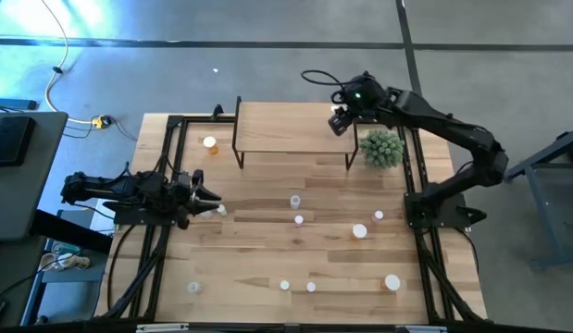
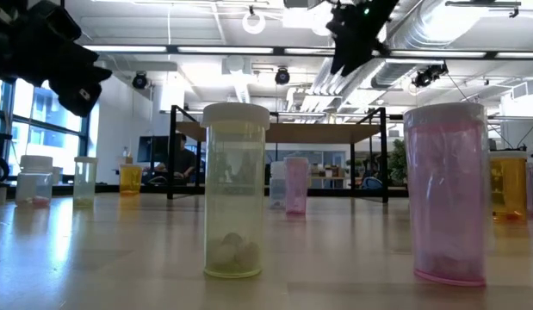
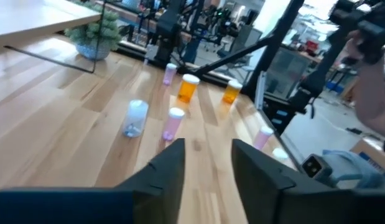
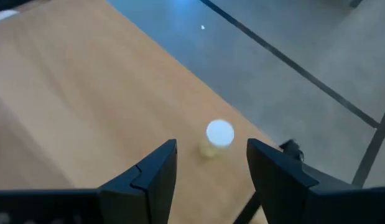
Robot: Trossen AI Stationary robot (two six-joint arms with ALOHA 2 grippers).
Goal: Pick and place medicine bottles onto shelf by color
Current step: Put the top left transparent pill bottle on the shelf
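The shelf (image 1: 291, 129), a light-wood board on black legs, stands at the table's far side. My right gripper (image 1: 340, 120) hovers open above its far right corner. Below it a pale yellow bottle (image 4: 218, 137) with a white cap stands upright on the board, clear of the fingers. My left gripper (image 1: 212, 202) waits open at the table's left edge with nothing between its fingers (image 3: 173, 171). Several medicine bottles stand upright on the tabletop: orange (image 3: 188, 87), pink (image 3: 173, 123), clear (image 3: 135, 118), pale yellow-green (image 2: 234, 189).
A green spiky plant (image 1: 381, 148) stands just right of the shelf, close under my right arm. One orange bottle (image 1: 209, 143) stands left of the shelf. More bottles are scattered across the table's middle (image 1: 299, 219) and along its near edge (image 1: 392, 282).
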